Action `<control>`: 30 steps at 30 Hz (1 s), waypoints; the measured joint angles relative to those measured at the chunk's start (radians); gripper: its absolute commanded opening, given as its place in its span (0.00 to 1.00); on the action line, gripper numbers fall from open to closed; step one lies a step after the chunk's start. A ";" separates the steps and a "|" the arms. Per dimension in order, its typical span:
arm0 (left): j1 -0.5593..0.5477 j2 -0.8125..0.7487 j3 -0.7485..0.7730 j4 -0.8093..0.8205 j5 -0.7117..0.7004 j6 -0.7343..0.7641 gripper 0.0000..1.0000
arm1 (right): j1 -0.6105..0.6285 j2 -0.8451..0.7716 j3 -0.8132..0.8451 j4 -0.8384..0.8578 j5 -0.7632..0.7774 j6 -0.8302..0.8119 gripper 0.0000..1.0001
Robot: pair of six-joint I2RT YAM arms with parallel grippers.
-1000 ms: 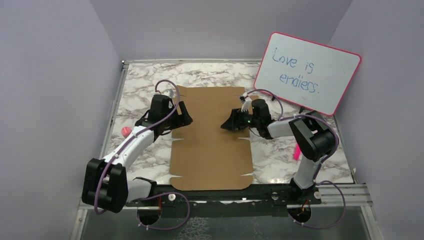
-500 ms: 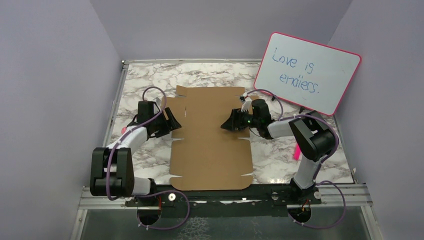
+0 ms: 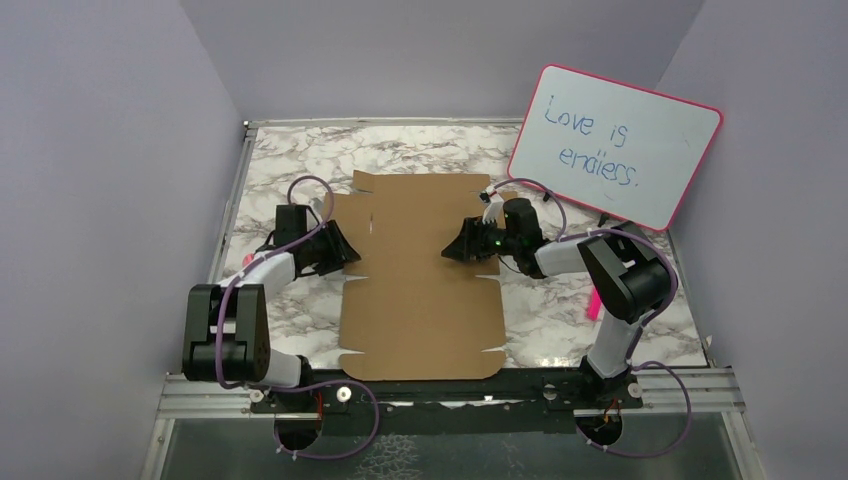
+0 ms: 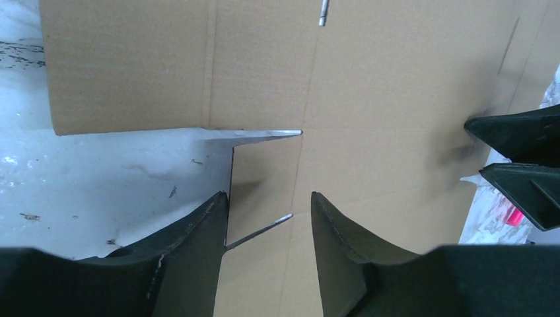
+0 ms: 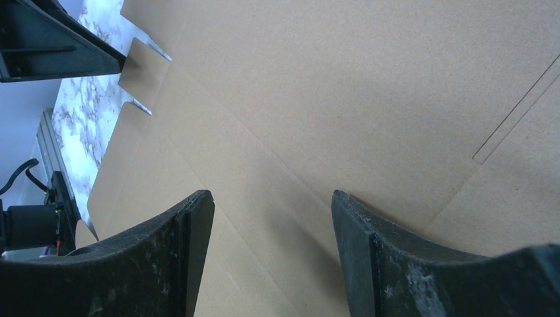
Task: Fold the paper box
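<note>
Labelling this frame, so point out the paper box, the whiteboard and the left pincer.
paper box (image 3: pixel 420 300), top view, bare middle panel.
whiteboard (image 3: pixel 670 140), top view, white face.
left pincer (image 4: pixel 267 197), left wrist view, between fingertips.

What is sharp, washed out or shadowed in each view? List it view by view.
Top view: even soft light, all sharp, the whiteboard writing legible. Left wrist view: cardboard sheet sharp, marble table washed pale, fingers of the left gripper nearly black. Right wrist view: cardboard grain crisp, a soft shadow between the fingers of the right gripper.
</note>
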 measured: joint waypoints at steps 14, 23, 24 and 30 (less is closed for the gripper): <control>-0.086 -0.116 -0.003 -0.026 0.012 0.008 0.35 | 0.000 0.000 0.000 0.000 0.000 0.000 0.71; -0.249 -0.081 0.043 -0.047 -0.076 0.003 0.35 | 0.000 0.000 0.000 0.000 0.000 0.000 0.71; -0.259 -0.081 0.048 -0.050 -0.087 0.003 0.35 | 0.000 0.000 0.000 0.000 0.000 0.000 0.71; -0.304 -0.062 0.084 -0.083 -0.148 0.011 0.41 | 0.000 0.000 0.000 0.000 0.000 0.000 0.71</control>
